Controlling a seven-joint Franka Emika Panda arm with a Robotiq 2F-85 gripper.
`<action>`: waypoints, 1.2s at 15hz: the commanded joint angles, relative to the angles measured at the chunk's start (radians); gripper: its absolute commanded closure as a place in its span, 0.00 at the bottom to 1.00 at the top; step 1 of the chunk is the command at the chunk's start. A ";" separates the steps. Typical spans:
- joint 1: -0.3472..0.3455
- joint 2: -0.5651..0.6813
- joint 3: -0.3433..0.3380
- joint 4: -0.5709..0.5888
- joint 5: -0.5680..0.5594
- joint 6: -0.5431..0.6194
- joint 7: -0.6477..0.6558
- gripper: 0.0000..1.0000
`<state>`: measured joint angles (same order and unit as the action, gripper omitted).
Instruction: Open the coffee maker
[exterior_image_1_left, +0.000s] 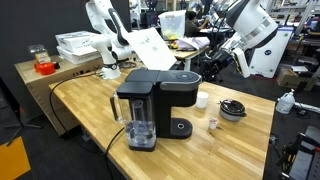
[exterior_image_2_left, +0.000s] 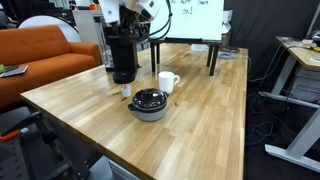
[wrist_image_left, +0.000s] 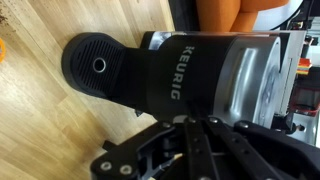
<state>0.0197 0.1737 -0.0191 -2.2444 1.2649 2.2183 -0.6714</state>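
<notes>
the coffee maker (exterior_image_1_left: 155, 105) stands near a corner of the wooden table (exterior_image_1_left: 240, 145) with its clear water tank (exterior_image_1_left: 139, 122) on one side. its top lid (exterior_image_1_left: 165, 78) lies flat and shut. the wrist view looks at the keurig-branded front, with the drip tray (wrist_image_left: 98, 66) jutting out over the wood. the gripper (wrist_image_left: 190, 135) hangs in front of the machine, apparently not touching it. its jaws are a dark tangle at the frame's edge, and i cannot tell whether they are parted or together. a white mug (exterior_image_2_left: 168, 82) and a small round black object (exterior_image_2_left: 150, 103) sit near the machine, out of the way. the step in hand looks like the approach, with nothing lifted yet. the next move calls for moving in to the lid's front edge, catching under it, and swinging it up along the hinge arc. a straight pull could drag the machine.
</notes>
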 joint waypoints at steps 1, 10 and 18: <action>-0.007 -0.030 0.016 -0.051 0.052 0.017 -0.035 1.00; -0.001 -0.053 0.017 -0.088 0.043 0.035 -0.042 1.00; 0.006 -0.093 0.029 -0.083 0.043 0.046 -0.046 1.00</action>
<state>0.0232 0.0988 -0.0036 -2.3121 1.2902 2.2471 -0.6985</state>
